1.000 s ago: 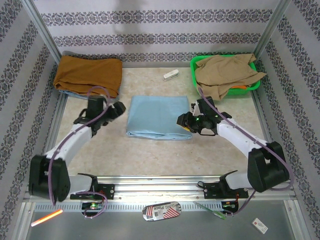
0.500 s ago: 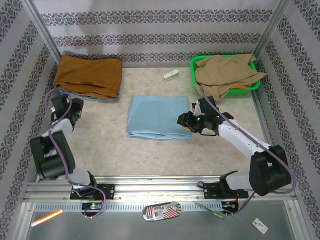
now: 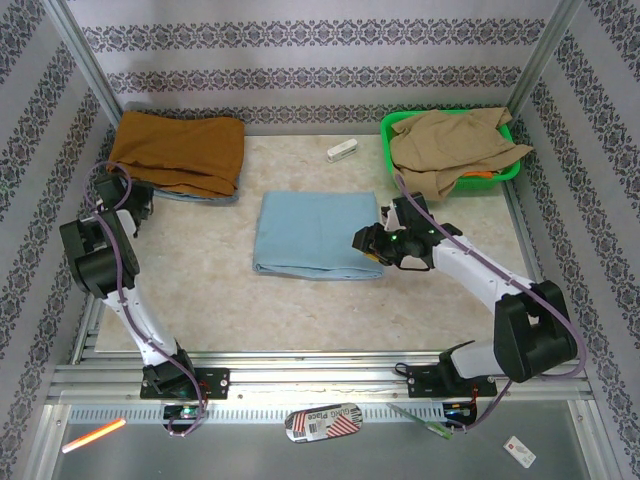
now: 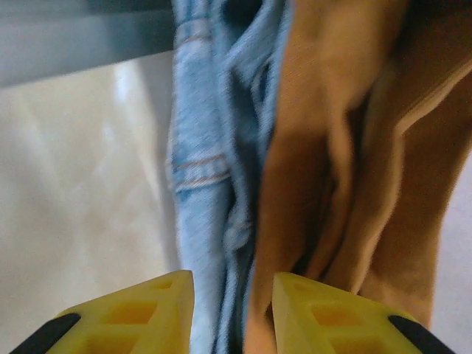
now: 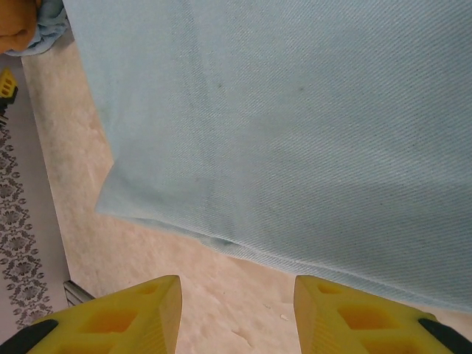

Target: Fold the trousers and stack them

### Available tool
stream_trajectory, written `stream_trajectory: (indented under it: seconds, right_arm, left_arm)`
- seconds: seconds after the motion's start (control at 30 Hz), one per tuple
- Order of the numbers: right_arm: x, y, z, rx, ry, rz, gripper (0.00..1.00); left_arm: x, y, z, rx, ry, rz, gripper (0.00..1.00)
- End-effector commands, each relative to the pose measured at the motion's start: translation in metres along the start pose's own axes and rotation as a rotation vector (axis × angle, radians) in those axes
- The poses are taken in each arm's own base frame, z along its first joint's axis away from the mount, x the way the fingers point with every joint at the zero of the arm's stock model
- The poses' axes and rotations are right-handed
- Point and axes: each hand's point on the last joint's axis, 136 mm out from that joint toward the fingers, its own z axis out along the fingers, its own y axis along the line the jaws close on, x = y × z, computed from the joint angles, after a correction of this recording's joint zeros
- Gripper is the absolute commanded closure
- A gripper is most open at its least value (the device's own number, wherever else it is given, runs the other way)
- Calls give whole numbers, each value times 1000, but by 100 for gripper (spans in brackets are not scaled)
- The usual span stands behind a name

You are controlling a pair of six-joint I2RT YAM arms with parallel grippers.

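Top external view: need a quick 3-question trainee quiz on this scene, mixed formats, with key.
1. True or false: the trousers lie folded on the table, outside the green basket.
2. The garment in the green basket is: A) black B) tan C) red.
3. Fill in: seen from above, the right pincer sits at the trousers' ___ edge, jaws apart, nothing held.
Key: 1 true; 2 B; 3 right.
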Motion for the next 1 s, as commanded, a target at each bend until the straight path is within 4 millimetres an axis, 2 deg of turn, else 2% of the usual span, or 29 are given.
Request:
stream_trajectory:
  seconds: [0.0,0.1,0.33,0.53,0.57,0.67,0.7,0.8,0.97]
  right_arm:
    - [5,-7,10,-2,28,-4,56]
    - [4,-11,13,1,33,6,56]
    - [-1,-14,9,1,17,18,55]
    - [-2,-13,5,2,8,16,54]
    - [-2,-12,5,1,9,16,54]
    - [-3,-13,3,0,2,17,54]
    - [-4,-13,2,0,0,19,54]
    - [-4,-12,-1,-3,-7,19,54]
    - [-5,-12,-6,-10,-23,21,54]
  left_arm:
    - [2,11,19,-42,69,25,71]
    - [1,27,25,-88,64,18,73]
    - [5,45,37,-119,77,12,79]
    - [5,46,44,-136,75,41,77]
    - [6,45,46,-135,78,50,80]
    - [9,44,49,-133,70,54,100]
    - [10,46,49,-132,70,52,100]
    - [11,45,44,-115,61,53,100]
    - [16,46,20,-123,30,62,100]
